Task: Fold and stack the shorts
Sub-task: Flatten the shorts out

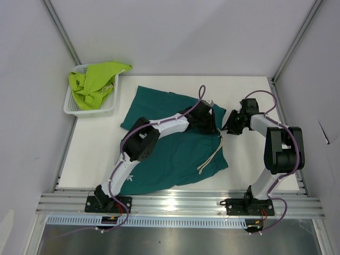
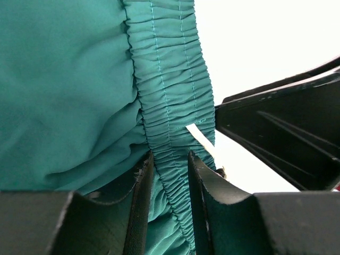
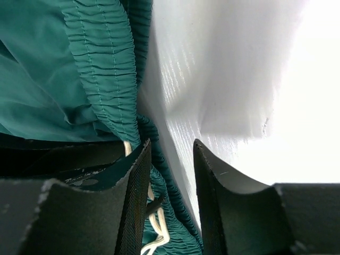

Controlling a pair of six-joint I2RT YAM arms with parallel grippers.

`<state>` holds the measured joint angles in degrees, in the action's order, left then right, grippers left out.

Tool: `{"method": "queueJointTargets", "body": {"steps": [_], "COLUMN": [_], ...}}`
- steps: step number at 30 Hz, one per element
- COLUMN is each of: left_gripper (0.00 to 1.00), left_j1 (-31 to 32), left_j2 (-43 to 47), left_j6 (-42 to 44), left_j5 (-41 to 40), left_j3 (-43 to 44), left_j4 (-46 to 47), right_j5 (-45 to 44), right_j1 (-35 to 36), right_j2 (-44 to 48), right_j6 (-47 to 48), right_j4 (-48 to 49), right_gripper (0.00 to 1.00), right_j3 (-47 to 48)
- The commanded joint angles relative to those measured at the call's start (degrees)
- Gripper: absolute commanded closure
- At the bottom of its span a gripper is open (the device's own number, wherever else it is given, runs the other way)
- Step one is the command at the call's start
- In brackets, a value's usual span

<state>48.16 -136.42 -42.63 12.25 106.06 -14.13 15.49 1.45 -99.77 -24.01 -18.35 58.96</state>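
Note:
The dark teal shorts (image 1: pixel 175 154) lie spread on the white table (image 1: pixel 95 154), their pale drawstring (image 1: pixel 210 159) trailing at the right. My left gripper (image 1: pixel 212 123) is low over the waistband's middle. In the left wrist view its jaws (image 2: pixel 169 156) are parted and straddle the ruched waistband (image 2: pixel 170 85). My right gripper (image 1: pixel 229 126) is just right of it, open (image 3: pixel 171 143), with the waistband edge (image 3: pixel 101 64) and bare table between its jaws. The lime shorts (image 1: pixel 95 82) lie heaped in the basket.
The white mesh basket (image 1: pixel 106 106) stands at the back left corner. White walls close in the table on three sides. A metal rail (image 1: pixel 180 204) runs along the near edge. My right gripper's black body (image 2: pixel 281 138) shows close in the left wrist view.

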Motion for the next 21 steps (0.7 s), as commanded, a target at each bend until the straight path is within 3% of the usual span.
{"method": "queueJointTargets", "body": {"steps": [1,7,12,21], "left_gripper": [0.64,0.65,0.65,0.65], "left_j1": [1.1,1.1,1.1,1.1], "left_j2": [-1.3,-1.3,-1.0,-0.3], "left_j6": [-0.5,-0.1,0.0,0.3], "left_j5": [0.6,-0.6,-1.4,-2.8], "left_j3": [1.6,2.1,2.1,2.0], "left_j4": [-0.3,-1.4,-2.2,-3.1], "right_j5": [0.0,2.1,10.2,18.7], "right_j1": [-0.8,-0.9,-0.9,-2.5], "right_j2": [3.1,5.8,0.4,-14.9], "right_j6": [-1.7,-3.3,-4.0,-5.6], "right_j4": [2.0,7.0,7.2,6.1], "right_gripper": [0.60,0.75,0.90,0.95], "right_j3": [-0.6,-0.1,5.2,14.2]}}
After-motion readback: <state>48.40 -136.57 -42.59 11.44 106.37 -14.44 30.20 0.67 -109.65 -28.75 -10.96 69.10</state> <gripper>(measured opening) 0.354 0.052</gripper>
